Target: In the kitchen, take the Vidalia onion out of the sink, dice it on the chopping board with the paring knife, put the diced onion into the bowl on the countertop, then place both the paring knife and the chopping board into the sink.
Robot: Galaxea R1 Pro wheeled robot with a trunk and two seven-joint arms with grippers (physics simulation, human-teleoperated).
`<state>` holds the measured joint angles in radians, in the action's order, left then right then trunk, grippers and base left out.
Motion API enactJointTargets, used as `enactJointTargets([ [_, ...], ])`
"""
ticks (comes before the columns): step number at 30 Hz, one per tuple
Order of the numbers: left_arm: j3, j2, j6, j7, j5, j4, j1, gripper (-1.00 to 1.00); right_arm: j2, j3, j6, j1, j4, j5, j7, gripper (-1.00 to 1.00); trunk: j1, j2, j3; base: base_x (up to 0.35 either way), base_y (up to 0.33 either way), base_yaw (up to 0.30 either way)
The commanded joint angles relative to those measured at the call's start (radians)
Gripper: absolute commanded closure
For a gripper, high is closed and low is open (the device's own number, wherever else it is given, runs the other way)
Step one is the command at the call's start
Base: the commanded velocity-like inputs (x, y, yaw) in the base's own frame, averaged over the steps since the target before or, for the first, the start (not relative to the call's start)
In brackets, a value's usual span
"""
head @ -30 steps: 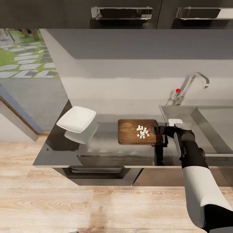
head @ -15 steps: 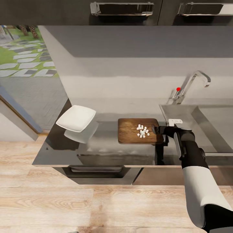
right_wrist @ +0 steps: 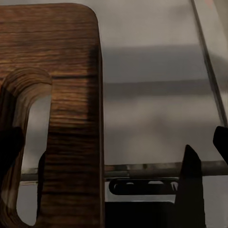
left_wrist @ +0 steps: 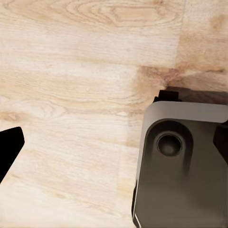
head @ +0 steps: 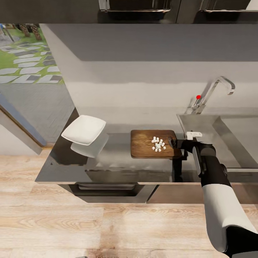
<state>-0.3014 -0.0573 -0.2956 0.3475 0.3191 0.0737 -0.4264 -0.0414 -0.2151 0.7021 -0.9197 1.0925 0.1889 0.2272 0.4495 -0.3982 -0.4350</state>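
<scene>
The chopping board (head: 154, 144) is lying flat on the grey worktop (head: 118, 163), with a small heap of white diced onion (head: 158, 144) sitting near its middle. The right hand (head: 174, 144) is reaching in from 5 o'clock in the head view and is meeting the board's 3 o'clock edge, the end with the slot-shaped handle hole (right_wrist: 26, 152). In the right wrist view the board (right_wrist: 52, 95) is showing close up, and one dark fingertip (right_wrist: 8, 152) is overlapping the slot while the other (right_wrist: 190, 166) is standing well apart over bare worktop, so the hand is spread wide and not clamped on anything.

The white bowl (head: 84, 130) is sitting near the worktop's 9 o'clock end, well apart from the board, with its reflection showing beneath it. The sink (head: 229, 139) is lying at 3 o'clock of the board, just beyond the hand, and its angular tap (head: 215, 91) with the red knob (head: 198, 96) is rising behind it at about 1 o'clock.

The left wrist view is looking down on pale wooden floor (left_wrist: 71, 95) and a grey part of the robot's base (left_wrist: 180, 166); whether the left hand is clenched or released cannot be told.
</scene>
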Motion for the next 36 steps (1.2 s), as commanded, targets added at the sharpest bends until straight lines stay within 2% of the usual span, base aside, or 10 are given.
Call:
enactJointTargets([
  [1,-0.008,-0.001,-0.007,0.001,0.007,0.005,-0.002,-1.0,0.0,-0.002,0.004,-0.001,0.001,0.011,0.009,-1.0,0.001,-0.002,-0.002,0.0,0.0,0.0],
  [23,-0.008,0.001,-0.007,0.001,0.007,0.005,-0.002,-1.0,0.0,-0.001,0.004,-0.001,0.001,0.011,0.008,-1.0,0.001,-0.002,-0.015,0.0,0.0,0.0],
  [24,-0.008,0.001,-0.007,0.001,0.007,0.005,-0.002,-1.0,0.0,-0.001,0.004,-0.001,0.001,0.011,0.008,1.0,0.001,-0.002,-0.015,0.0,0.0,0.0],
  [36,-0.008,0.001,-0.007,0.001,0.007,0.005,-0.002,-1.0,0.0,-0.001,0.004,-0.001,0.001,0.011,0.007,1.0,0.001,-0.002,-0.015,0.0,0.0,0.0],
])
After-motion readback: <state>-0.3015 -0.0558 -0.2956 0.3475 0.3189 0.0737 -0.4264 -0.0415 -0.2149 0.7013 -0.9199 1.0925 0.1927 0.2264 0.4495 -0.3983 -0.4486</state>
